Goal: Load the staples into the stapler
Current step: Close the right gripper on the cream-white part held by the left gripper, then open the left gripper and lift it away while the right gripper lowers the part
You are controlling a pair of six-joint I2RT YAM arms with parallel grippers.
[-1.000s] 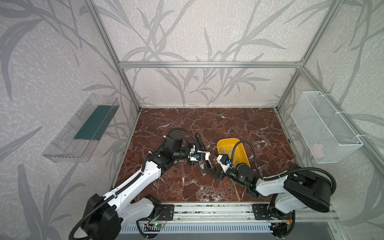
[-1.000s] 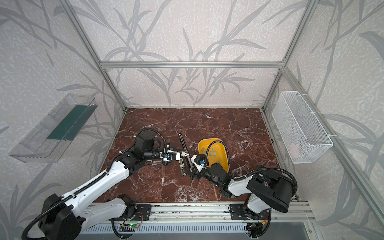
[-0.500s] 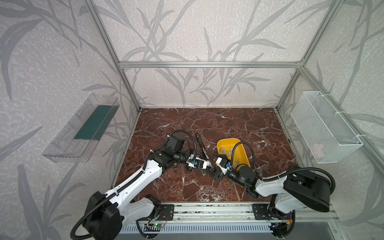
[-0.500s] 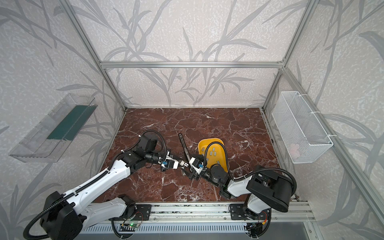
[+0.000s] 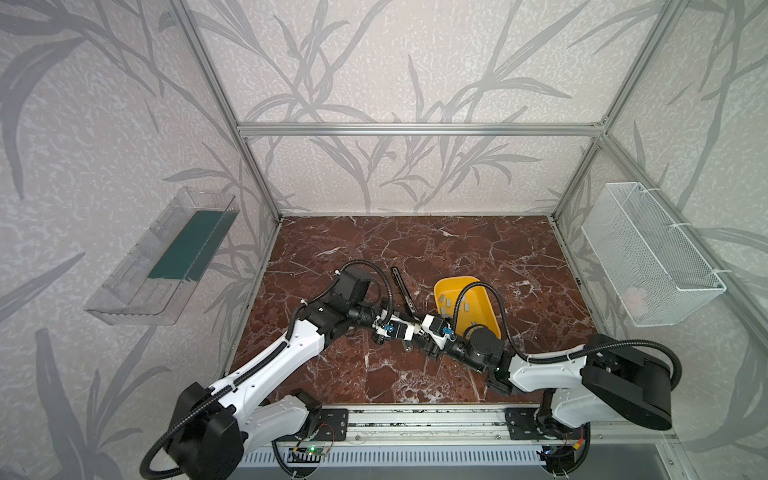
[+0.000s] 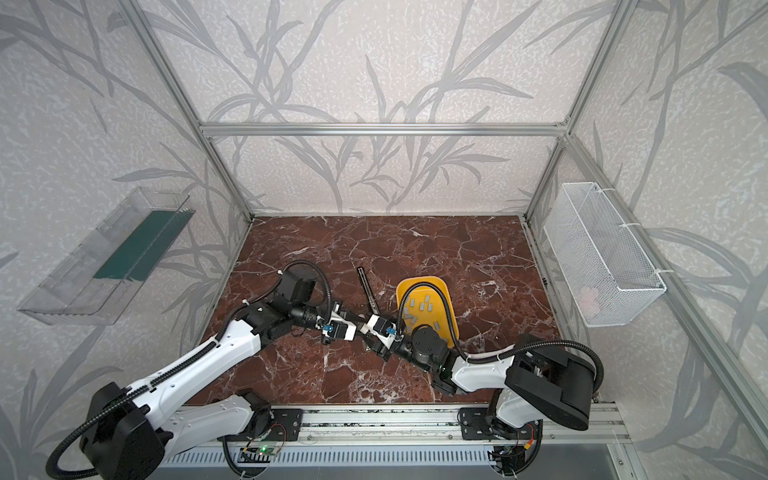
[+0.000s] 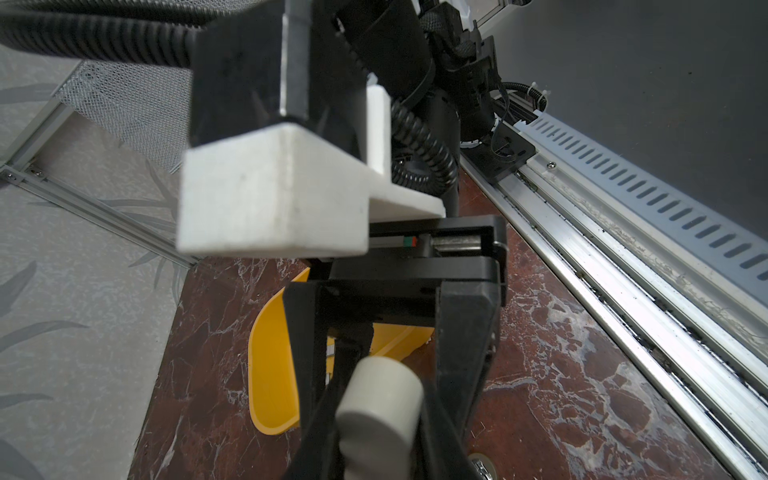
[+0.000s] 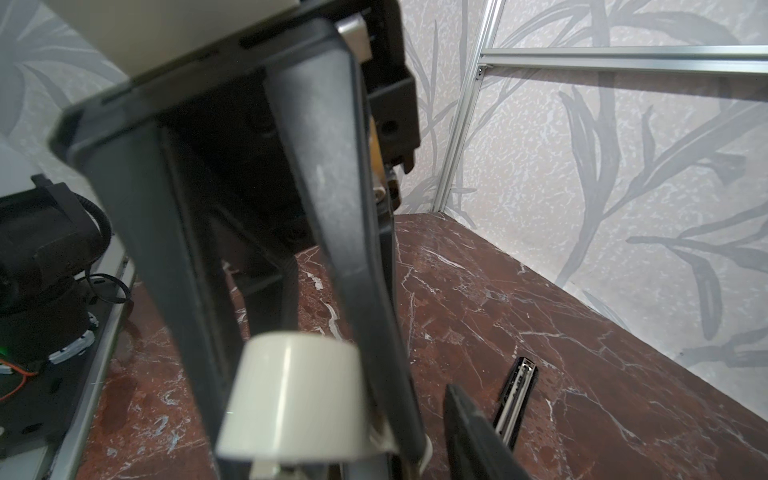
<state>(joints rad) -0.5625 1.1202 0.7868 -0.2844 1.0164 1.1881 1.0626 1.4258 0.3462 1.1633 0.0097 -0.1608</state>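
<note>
The left gripper [image 5: 409, 334] and right gripper [image 5: 424, 340] are facing nose to nose, well above the worktop [image 5: 415, 245]. The left fingers [image 8: 332, 208] are pinching the cream stapler [image 7: 378, 399]. The right fingers [image 7: 461, 332] are straddling it, partly apart, and I cannot tell whether they are touching. Just beyond, a black channelled bar [image 5: 402, 291] is lying flat. The staples [image 6: 424, 306] are sitting loose in the yellow tray [image 5: 453, 279], so loading is looking barely begun, with picking and inserting a strip both remaining.

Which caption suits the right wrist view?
Right gripper straddling a cream stapler; a black bar lies on the marble floor.
</note>
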